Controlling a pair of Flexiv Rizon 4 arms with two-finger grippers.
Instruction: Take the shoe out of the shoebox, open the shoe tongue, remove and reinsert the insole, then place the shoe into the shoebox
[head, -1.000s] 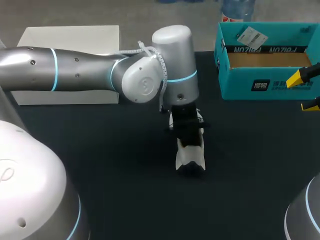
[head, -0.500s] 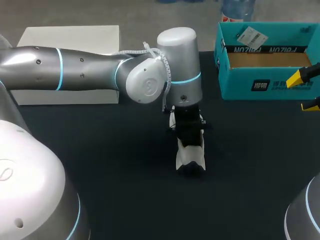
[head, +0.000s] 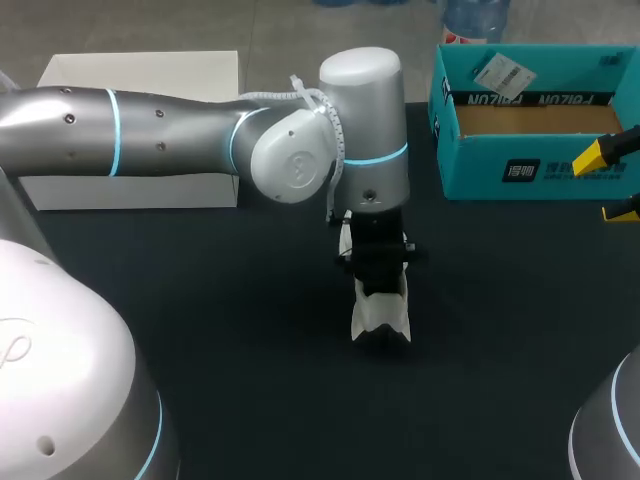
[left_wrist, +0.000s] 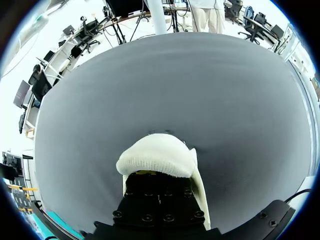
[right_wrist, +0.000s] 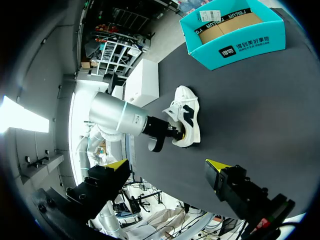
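1. Shoe (head: 380, 315) is stood mid-table, left of the shoebox (head: 470, 170), clear for insole work.
2. Left gripper (head: 375, 262) is sunk into it, probably for the insole; its grip cannot be told.
3. Right gripper (right_wrist: 167, 167) is held wide, parked right.

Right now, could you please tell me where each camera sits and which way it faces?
Head view: above and behind, looking down on the table; left arm and right gripper show.
Left wrist view: on the left wrist, facing down over the shoe; left gripper shows.
Right wrist view: on the right wrist, facing shoe and shoebox; open right gripper shows.
Shared: all three see the shoe.
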